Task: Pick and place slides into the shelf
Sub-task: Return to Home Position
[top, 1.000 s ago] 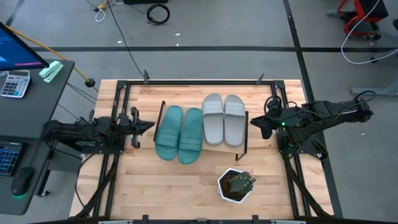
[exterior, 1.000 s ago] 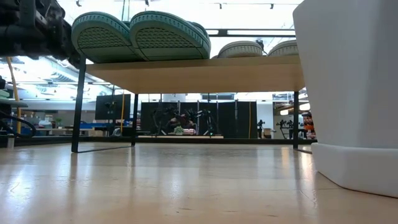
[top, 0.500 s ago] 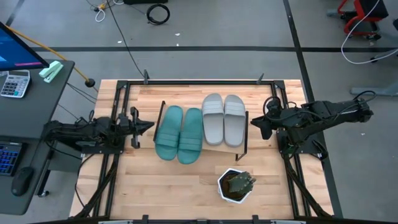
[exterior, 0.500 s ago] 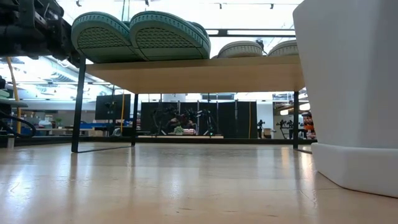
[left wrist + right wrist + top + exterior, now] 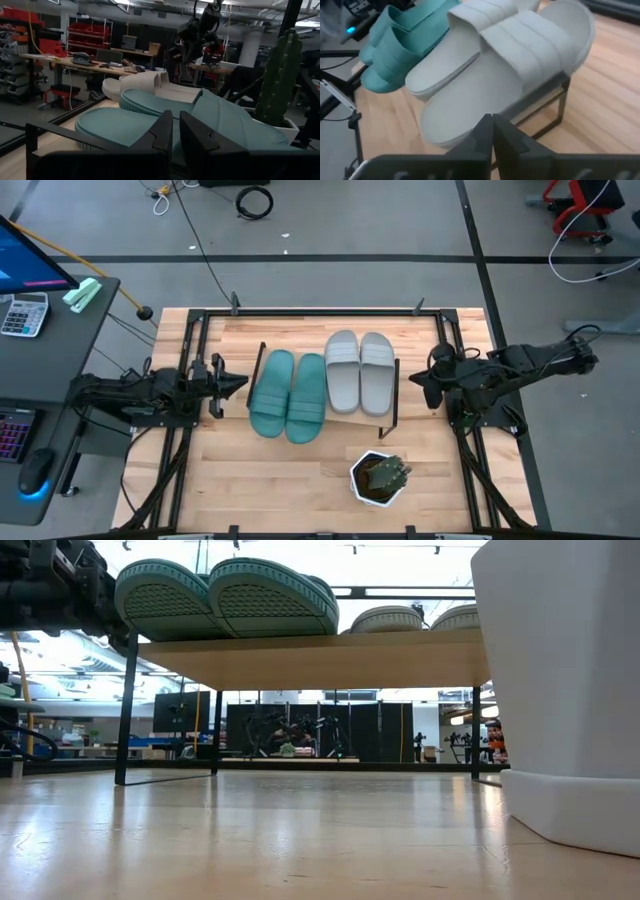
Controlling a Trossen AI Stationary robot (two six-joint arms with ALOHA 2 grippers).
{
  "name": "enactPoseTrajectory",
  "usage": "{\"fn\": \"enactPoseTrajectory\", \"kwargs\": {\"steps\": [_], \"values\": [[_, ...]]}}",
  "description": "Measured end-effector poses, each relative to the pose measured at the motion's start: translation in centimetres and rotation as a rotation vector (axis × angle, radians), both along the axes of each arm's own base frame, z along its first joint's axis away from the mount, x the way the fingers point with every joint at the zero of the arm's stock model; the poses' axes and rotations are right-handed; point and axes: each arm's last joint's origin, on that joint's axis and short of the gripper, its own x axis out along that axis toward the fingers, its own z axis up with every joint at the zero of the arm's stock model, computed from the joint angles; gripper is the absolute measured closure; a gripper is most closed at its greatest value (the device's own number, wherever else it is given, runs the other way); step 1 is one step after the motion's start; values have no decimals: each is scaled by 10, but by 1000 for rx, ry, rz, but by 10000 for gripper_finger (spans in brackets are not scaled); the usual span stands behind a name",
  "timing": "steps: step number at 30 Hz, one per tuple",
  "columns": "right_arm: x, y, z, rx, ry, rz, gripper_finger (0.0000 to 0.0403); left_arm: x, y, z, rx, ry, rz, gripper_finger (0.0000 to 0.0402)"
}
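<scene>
**Teal slides [image 5: 272, 395] and grey slides [image 5: 343, 370] all on the shelf [image 5: 320, 660]**

The shelf stands near the middle of the bench [image 5: 250, 475]; all four slides lie on its light-wood board, in two pairs set side by side; the teal slides take the half nearer the left arm, the grey slides the half nearer the right arm. In each pair the two slides lie touching or nearly so, straps up. In the low view the teal slides' ribbed soles jut out past the board's near edge, while the grey slides lie farther back, with only their rounded ends showing above the board.

The left pincer [image 5: 234, 384] hovers just beside the shelf's left end, level with the teal slides and apart from them; its wrist view shows the fingers [image 5: 164, 131] all but together, a thin slit between them and nothing held. The right pincer [image 5: 418, 378] hangs off the shelf's right end, near the grey slides without touching them; its fingers [image 5: 485, 131] are pressed together and empty.

A white plant pot [image 5: 357, 476] with a cactus [image 5: 385, 473] in it stands on the bench in front of the shelf, towards the right arm's side, apart from the shelf's thin black legs.
</scene>
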Motion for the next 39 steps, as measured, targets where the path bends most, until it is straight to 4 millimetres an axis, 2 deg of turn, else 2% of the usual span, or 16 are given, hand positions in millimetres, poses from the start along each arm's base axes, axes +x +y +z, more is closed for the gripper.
{"fn": "enactPoseTrajectory", "kwargs": {"steps": [5, 17, 24, 39], "values": [[-6, 3, -17, 1, -141, 10, 398, 0, 0, 0, 0, 1, 0, 366], [-11, -4, -60, -207, -529, 12, 401, 0, 0, 0, 0, 1, 0, 375], [-16, -12, -90, -232, -605, 9, 401, 0, 0, 0, -1, 1, 0, 364], [-31, -22, -106, -288, -714, 2, 403, 0, 0, 0, -1, 2, 0, 376]]}}
